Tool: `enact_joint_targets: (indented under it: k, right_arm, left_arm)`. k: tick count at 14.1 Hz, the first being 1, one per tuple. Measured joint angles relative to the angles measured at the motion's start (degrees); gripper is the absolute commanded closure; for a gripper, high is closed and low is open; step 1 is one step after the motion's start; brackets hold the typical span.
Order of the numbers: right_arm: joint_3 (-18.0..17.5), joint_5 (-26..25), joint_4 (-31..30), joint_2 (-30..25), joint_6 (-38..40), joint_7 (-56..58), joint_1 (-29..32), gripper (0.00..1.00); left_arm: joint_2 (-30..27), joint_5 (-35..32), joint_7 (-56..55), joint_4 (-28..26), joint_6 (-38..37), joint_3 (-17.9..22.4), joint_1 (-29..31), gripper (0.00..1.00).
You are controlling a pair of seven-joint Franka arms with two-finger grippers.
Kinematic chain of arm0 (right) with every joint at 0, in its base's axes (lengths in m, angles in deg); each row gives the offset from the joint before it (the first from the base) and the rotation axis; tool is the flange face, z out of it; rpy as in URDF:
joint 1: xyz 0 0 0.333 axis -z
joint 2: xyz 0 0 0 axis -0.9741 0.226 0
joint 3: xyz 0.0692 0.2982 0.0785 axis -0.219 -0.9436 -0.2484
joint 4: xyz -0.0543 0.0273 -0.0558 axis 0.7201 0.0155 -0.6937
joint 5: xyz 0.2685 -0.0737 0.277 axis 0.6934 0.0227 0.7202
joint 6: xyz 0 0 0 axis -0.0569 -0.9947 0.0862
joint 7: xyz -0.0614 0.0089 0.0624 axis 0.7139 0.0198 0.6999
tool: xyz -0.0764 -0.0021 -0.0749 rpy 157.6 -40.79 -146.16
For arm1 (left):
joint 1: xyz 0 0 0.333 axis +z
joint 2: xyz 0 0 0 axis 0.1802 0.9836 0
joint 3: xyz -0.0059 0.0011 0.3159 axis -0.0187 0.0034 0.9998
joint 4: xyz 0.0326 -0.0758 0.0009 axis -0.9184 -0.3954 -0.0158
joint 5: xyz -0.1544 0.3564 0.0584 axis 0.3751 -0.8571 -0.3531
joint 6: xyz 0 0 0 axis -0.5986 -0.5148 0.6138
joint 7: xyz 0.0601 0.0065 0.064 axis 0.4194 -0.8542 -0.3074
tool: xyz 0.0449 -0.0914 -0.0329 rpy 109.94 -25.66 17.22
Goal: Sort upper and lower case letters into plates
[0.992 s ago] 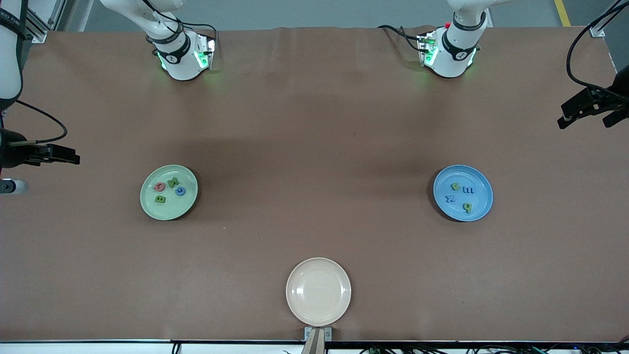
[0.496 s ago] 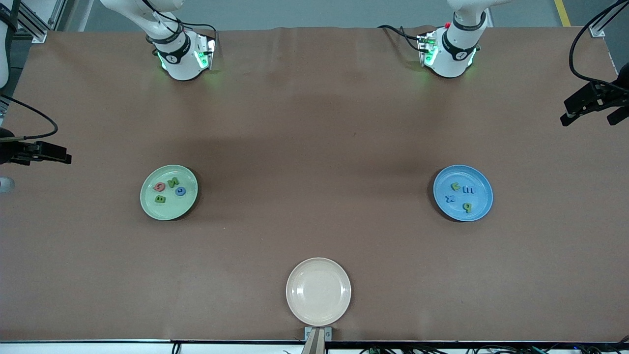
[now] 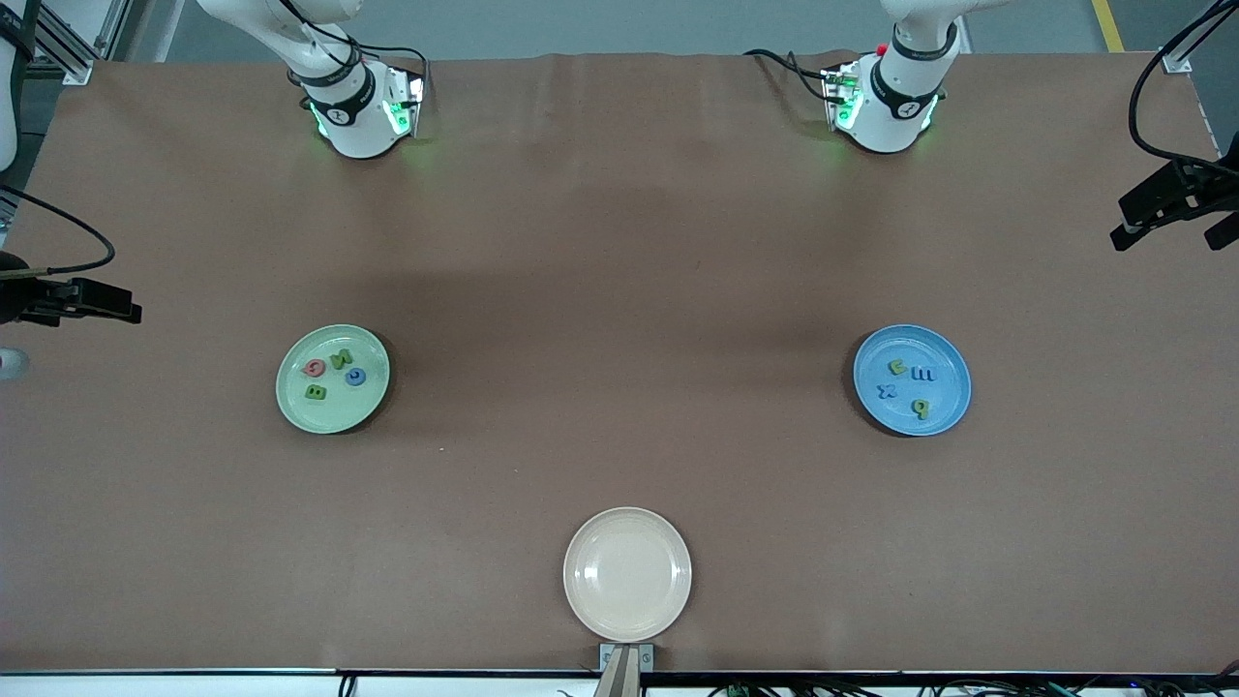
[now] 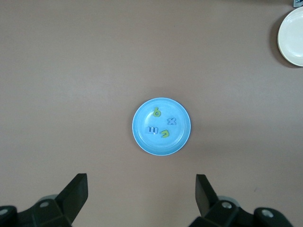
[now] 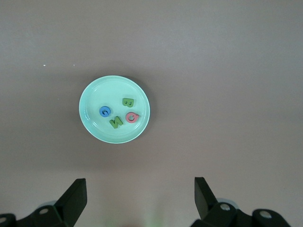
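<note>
The pale green plate (image 3: 332, 418) lies toward the right arm's end of the table. It holds several letters: a pink one (image 3: 315, 367), a green N (image 3: 340, 359), a blue one (image 3: 355, 377) and a green B (image 3: 315, 392). The blue plate (image 3: 912, 424) lies toward the left arm's end. It holds a green letter (image 3: 897, 367), a blue m (image 3: 923, 374), a blue x (image 3: 885, 391) and a green q (image 3: 921, 408). My left gripper (image 4: 141, 182) is open and empty, high above the table beside the blue plate (image 4: 142, 142). My right gripper (image 5: 140, 184) is open and empty, high beside the green plate (image 5: 90, 130).
A cream-beige plate (image 3: 627, 574) lies bare at the table's edge nearest the front camera, midway between the two arms' ends. It shows in a corner of the left wrist view (image 4: 293, 33). The brown table (image 3: 619, 290) is flat around the plates.
Both arms' hands have drawn a little farther outward toward the edges of the front view. The plates and letters have not moved.
</note>
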Motion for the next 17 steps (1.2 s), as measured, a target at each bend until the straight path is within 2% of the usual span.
enact_joint_targets:
  k: [4,12,14,17]
  right_arm:
    - [-0.3,0.0,-1.0,-1.8,0.5,0.0,-0.4,0.00]
    - [-0.3,0.0,-12.8,-14.1,-2.4,0.0,-0.4,0.00]
    - [-0.3,0.0,-13.4,-16.1,-1.5,0.0,-0.4,0.00]
    - [-0.4,0.0,-13.5,-17.7,-0.7,0.0,-0.4,0.00]
  left_arm:
    - [0.8,0.0,0.0,0.4,-0.2,0.1,0.1,0.00]
    - [1.0,0.0,0.0,0.8,-0.2,0.7,-0.9,0.00]
    - [1.0,0.0,0.0,0.8,-0.2,4.8,-5.4,0.00]
    - [1.0,0.0,0.0,1.0,-0.3,15.2,-15.3,0.00]
